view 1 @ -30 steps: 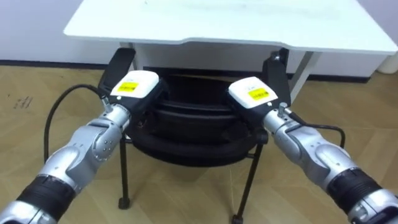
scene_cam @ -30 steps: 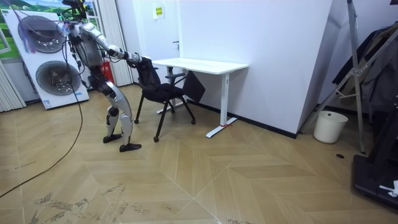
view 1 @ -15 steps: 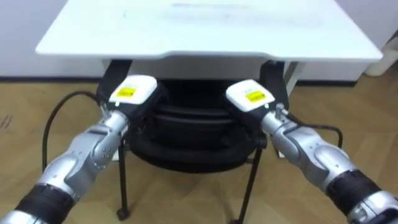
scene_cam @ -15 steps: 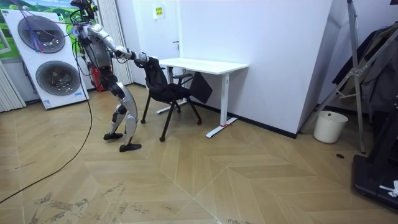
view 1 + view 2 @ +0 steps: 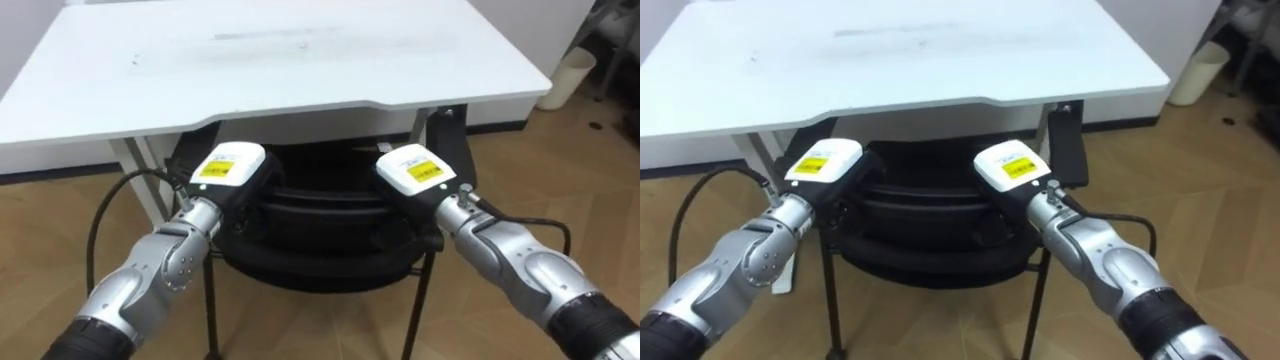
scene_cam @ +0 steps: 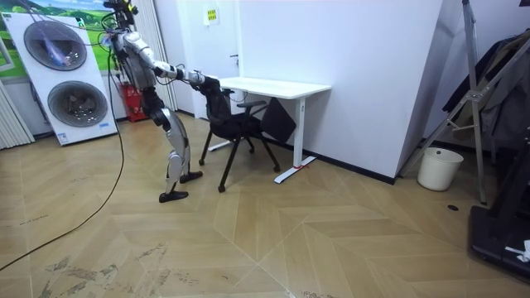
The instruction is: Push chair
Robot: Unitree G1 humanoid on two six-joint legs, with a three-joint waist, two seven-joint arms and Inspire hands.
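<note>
Under the desk (image 5: pixel 250 60), at its near edge, the chair (image 5: pixel 320 235) sits partly tucked in, further than a second ago. Left hand (image 5: pixel 232 172) and right hand (image 5: pixel 417 178) rest on its backrest; their fingers are hidden, so grip cannot be told. Room view adds the robot leaning forward, stepped closer, and a far-right bin (image 6: pixel 436 168), contents unseen

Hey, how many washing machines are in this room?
2, stacked at the room view's left behind the robot: the upper washing machine and the lower washing machine under it. Others may lie outside the view.
</note>
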